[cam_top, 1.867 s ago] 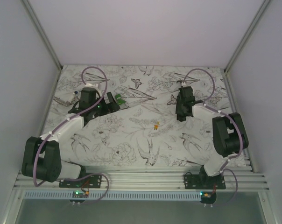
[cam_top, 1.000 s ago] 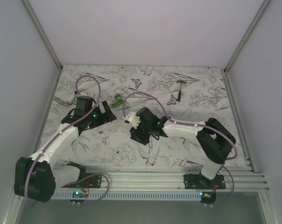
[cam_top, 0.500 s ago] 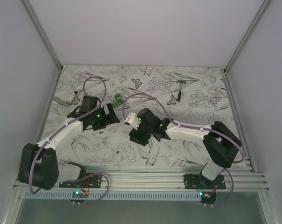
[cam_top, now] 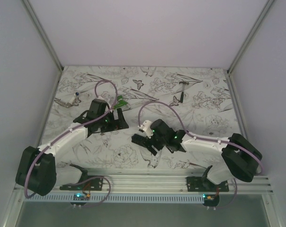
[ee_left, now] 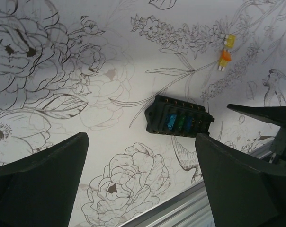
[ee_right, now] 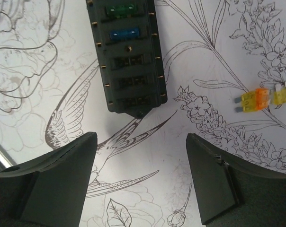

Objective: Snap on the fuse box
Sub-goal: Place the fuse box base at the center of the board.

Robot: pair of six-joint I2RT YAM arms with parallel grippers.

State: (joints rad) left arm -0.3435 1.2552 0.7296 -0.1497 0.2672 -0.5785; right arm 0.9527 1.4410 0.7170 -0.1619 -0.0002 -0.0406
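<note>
Floral-print table (cam_top: 204, 109). Left gripper (ee_left: 143, 184): fingers spread wide, nothing held. Right gripper (ee_right: 140, 182): same, wide and holding nothing. Fuse box (ee_left: 178, 120) lies flat mid-table toward the near edge, between the two grippers and touched by neither, with blue and green fuses seated. Loose orange fuse (ee_right: 253, 99) and yellow fuse (ee_right: 285, 96) lie side by side near it.

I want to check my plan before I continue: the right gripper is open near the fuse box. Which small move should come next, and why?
Probably ease the right gripper away from the fuse box it has just set down. The box lies flat just beyond the gripper, somewhat off centre, and the gripper holds nothing.
</note>
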